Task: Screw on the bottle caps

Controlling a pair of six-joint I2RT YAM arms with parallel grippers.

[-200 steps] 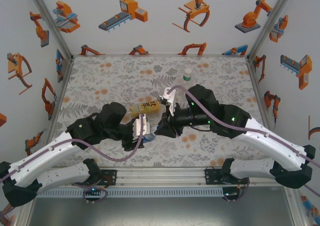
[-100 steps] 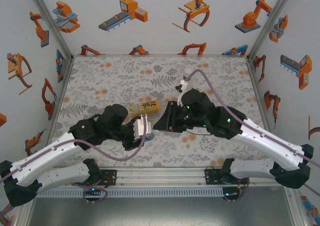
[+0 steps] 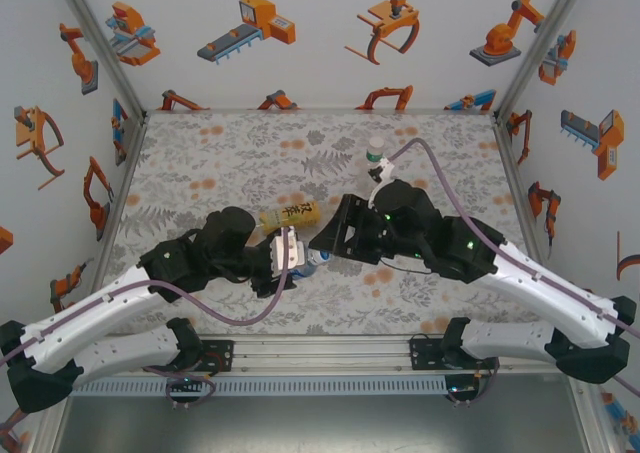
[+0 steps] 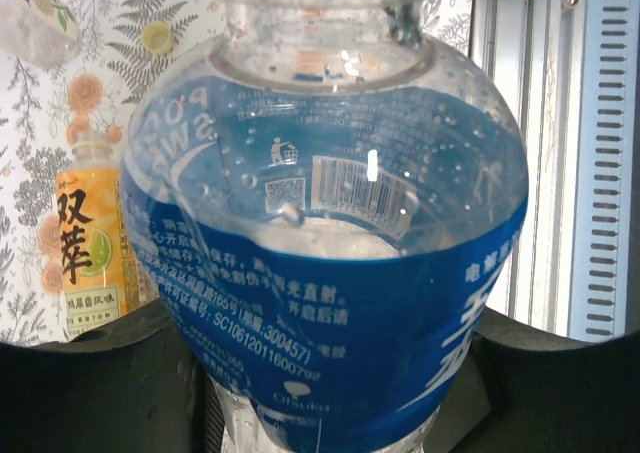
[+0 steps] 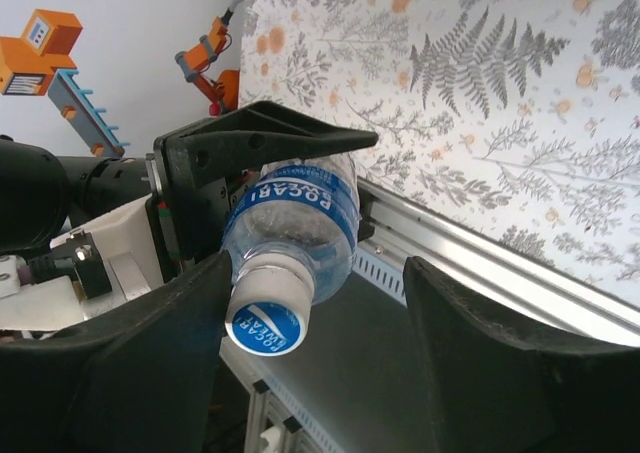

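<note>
The bottle cap (image 5: 265, 325), white-sided with a blue top, sits on the neck of the blue-labelled bottle (image 5: 295, 223). This bottle is clamped sideways near the front edge of the tabletop (image 3: 200, 153) by the closed left end effector (image 3: 292, 253), evidently so that the neck is presented to the other arm. The right end effector (image 5: 315, 283) is spread open around the cap, probably to reset for another twist. A second ago it was pinched shut, with its wrist turned differently. A yellow bottle (image 3: 290, 214) lies behind, and a green-white bottle (image 3: 375, 154) stands farther back.
</note>
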